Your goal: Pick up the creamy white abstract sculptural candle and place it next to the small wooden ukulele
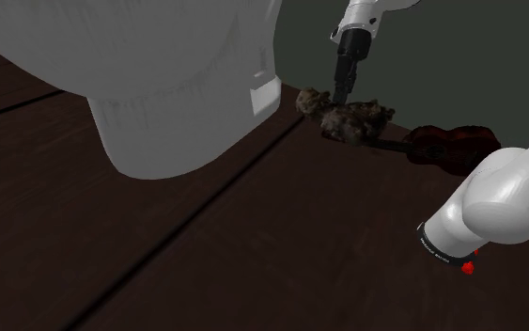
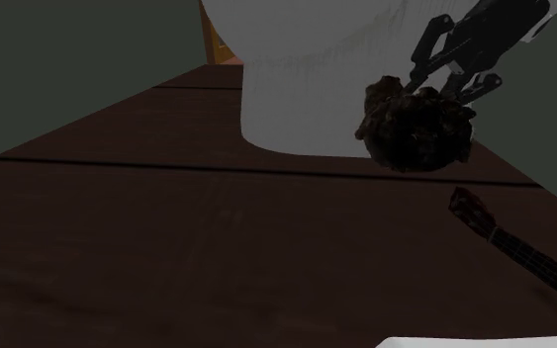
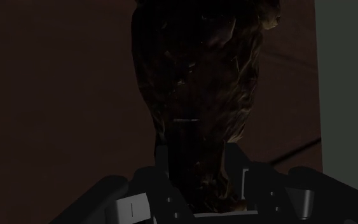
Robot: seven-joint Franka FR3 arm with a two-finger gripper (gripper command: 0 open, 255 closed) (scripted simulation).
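So the candle [image 1: 351, 119] is rendered as a lumpy, mottled dark-brown blob rather than anything creamy. It's clamped between the fingers of the black gripper [image 1: 341, 98], up at the upper right of the shoulder view. In the wrist view the blob [image 3: 203, 83] is pinched on both sides by the fingers [image 3: 163, 167], with its long axis stretched straight out away from the hand. In the second exterior view the candle [image 2: 419, 124] looks to be hung clear of the dark plank surface [image 2: 118, 257], at the upper right of the frame, just under the gripper [image 2: 449, 84].

The bit that matters: in the shoulder view the ukulele [image 1: 448, 146] is laid just to the lower right of the candle. Its reddish body is furthest right and its thin neck is pointed back toward the blob. In the second exterior view the ukulele [image 2: 469, 210] is found below and slightly right of the candle, with the neck run off toward the lower right edge. So probably only a short drop is needed, with the neck kept clear. The big white rounded object [image 1: 159, 85] is parked on the other side, at the left.
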